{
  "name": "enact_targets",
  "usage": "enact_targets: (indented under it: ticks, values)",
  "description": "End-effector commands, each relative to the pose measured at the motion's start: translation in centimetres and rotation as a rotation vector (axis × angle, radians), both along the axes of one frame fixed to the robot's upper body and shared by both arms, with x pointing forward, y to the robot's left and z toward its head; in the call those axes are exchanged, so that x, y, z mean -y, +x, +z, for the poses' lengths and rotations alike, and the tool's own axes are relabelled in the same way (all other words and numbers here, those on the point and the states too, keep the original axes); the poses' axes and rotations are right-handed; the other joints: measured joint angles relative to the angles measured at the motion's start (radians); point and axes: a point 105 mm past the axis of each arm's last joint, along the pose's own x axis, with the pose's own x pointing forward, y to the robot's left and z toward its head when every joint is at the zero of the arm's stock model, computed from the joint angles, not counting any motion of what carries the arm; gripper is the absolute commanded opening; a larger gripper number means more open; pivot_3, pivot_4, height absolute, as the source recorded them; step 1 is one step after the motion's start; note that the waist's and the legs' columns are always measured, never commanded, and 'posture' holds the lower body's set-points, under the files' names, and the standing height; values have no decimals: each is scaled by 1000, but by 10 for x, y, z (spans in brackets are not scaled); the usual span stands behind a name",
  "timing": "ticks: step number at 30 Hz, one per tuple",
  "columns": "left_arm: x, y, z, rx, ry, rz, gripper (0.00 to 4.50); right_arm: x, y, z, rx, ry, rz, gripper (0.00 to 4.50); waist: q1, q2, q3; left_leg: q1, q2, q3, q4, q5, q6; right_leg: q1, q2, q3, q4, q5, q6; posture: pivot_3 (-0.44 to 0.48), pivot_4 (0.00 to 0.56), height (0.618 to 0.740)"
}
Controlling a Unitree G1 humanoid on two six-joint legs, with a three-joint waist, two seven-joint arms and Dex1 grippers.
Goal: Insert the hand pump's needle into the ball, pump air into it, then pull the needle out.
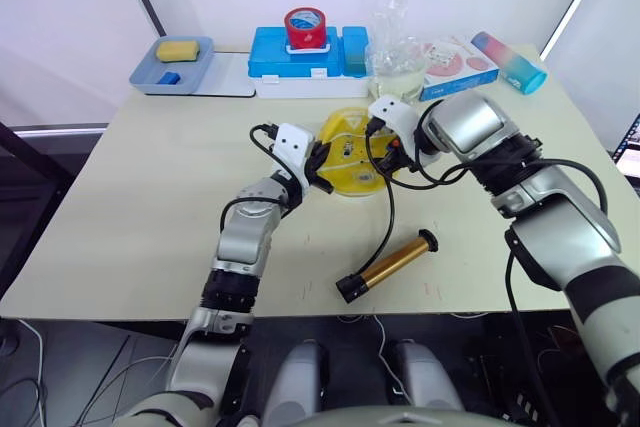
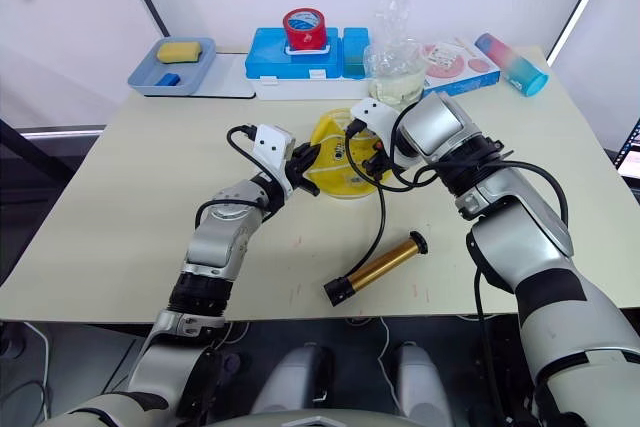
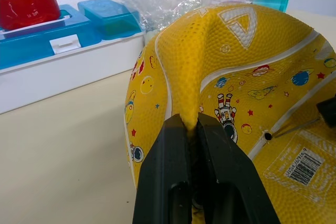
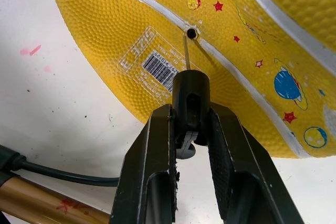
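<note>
Yellow ball (image 3: 236,103) is pinched at a fold by the left gripper (image 3: 197,129), while the needle (image 4: 186,51) is clamped in the right gripper (image 4: 190,124), its tip just short of the valve hole (image 4: 191,33).

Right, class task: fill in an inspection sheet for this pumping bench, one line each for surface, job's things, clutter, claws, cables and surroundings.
Surface: beige table, faint red marks near its front edge.
Job's things: saggy yellow ball at table centre; gold hand pump lying in front of it; needle tip just short of the ball's valve hole.
Clutter: red tape roll on blue box; sponge in tray; clear bag; patterned tube.
Claws: left claw pinching a fold of the ball; right claw gripping the needle's black fitting.
Cables: black pump hose running to the right claw.
Surroundings: white wall panels.
</note>
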Motion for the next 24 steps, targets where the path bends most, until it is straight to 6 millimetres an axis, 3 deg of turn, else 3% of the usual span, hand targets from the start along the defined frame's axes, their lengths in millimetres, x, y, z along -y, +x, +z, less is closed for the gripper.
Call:
enact_targets:
  ticks: [1, 24]
  values:
    - [9, -4, -8, -22, 10, -36, 97, -12, -2, 15, 62, 39, 69, 318, 0, 0, 0, 0, 0, 0, 0, 0, 0, 0, 0, 0, 0, 0, 0, 0, 150, 739]
    - [2, -3, -11, -38, -12, -6, 97, -2, 4, 7, 29, 15, -12, 318, 0, 0, 0, 2, 0, 0, 0, 0, 0, 1, 0, 0, 1, 0, 0, 0, 150, 739]
